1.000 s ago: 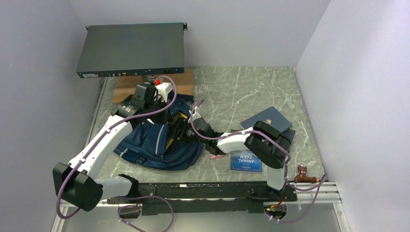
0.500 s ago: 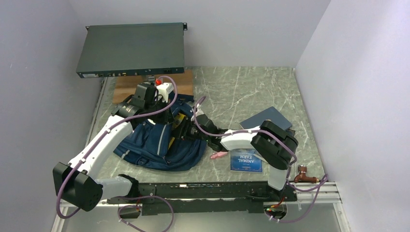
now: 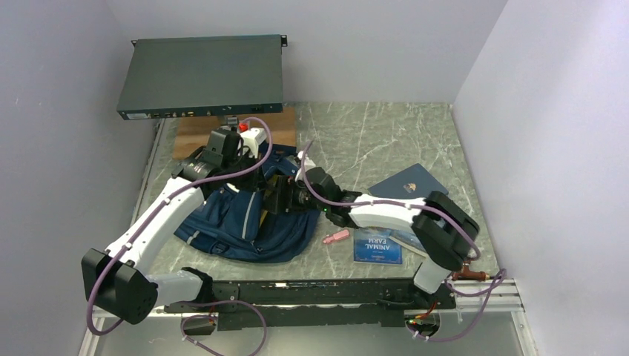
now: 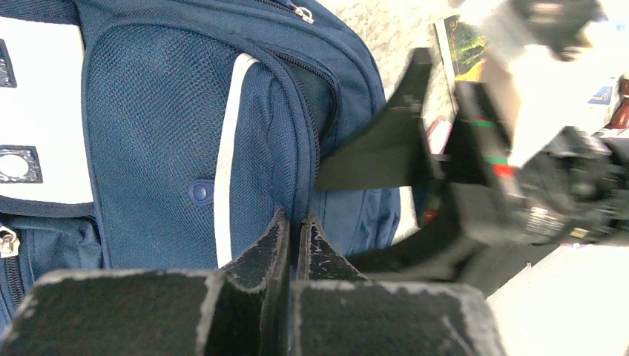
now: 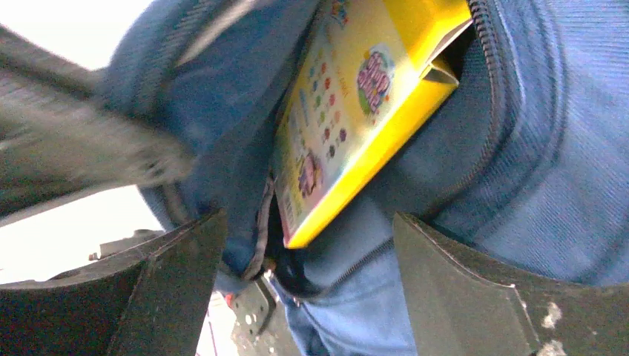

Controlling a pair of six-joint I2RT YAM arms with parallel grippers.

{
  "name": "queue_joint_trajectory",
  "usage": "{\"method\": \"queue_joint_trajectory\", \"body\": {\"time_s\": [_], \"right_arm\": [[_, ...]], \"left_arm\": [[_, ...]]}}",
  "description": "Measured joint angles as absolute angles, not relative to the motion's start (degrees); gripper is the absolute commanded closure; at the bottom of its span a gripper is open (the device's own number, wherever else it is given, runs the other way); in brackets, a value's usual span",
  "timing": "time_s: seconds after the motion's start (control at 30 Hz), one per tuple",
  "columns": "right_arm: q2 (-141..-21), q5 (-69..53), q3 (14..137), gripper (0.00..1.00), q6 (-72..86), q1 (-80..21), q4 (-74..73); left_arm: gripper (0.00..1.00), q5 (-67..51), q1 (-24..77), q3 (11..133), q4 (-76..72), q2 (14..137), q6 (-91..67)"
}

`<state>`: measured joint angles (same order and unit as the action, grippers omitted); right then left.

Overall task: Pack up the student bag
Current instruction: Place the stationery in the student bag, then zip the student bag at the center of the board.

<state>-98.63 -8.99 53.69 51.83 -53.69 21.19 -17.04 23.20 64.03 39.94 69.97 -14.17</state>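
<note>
The right gripper (image 5: 308, 222) has its fingers spread wide, one on each side of the near corner of a yellow box (image 5: 356, 126). They do not seem to touch it. The box sits slanted in the zippered mouth of the student bag (image 3: 237, 222), part in and part out. The left gripper (image 4: 291, 226) has its fingers pressed together on the bag's zip rim, apparently pinching the fabric to hold the mouth up. The bag lies slumped left of centre on the green marbled table (image 3: 371, 141), between the two arms. The step in hand looks like seating the box. It would go best with a push along the box's long edge, keeping clear of the zip teeth, while the left pinch holds the rim high — then a straight withdrawal. An Animal Farm paperback (image 3: 378, 246), a dark blue book (image 3: 412, 182) and a small pink object (image 3: 335, 237) lie to the bag's right.
</note>
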Motion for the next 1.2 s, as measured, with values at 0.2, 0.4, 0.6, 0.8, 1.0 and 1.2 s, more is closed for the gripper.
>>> {"method": "queue_joint_trajectory", "body": {"time_s": [0.2, 0.4, 0.6, 0.8, 1.0, 1.2], "right_arm": [[-84.64, -6.09, 48.69, 0.14, 40.58, -55.27, 14.52], [-81.45, 6.37, 44.82, 0.23, 30.15, -69.47, 13.52], [-90.89, 20.25, 48.34, 0.39, 23.66, -81.93, 12.93], [-100.79, 29.71, 58.96, 0.48, 20.27, -84.95, 10.48], [-106.04, 33.61, 64.77, 0.57, 17.72, -85.93, 8.97], [-109.62, 37.34, 68.62, 0.63, 16.84, -86.87, 5.39]], "left_arm": [[1.00, -16.64, 23.22, 64.01, 39.68, 70.11, -14.17], [1.00, -16.67, 23.22, 64.01, 39.64, 70.76, -14.17], [1.00, -16.64, 23.22, 64.01, 39.64, 70.98, -14.15], [1.00, -16.69, 23.22, 64.01, 39.62, 70.98, -14.17], [1.00, -16.88, 23.22, 64.01, 39.62, 71.09, -14.20], [1.00, -16.95, 23.22, 64.01, 39.62, 71.50, -14.20]]}}
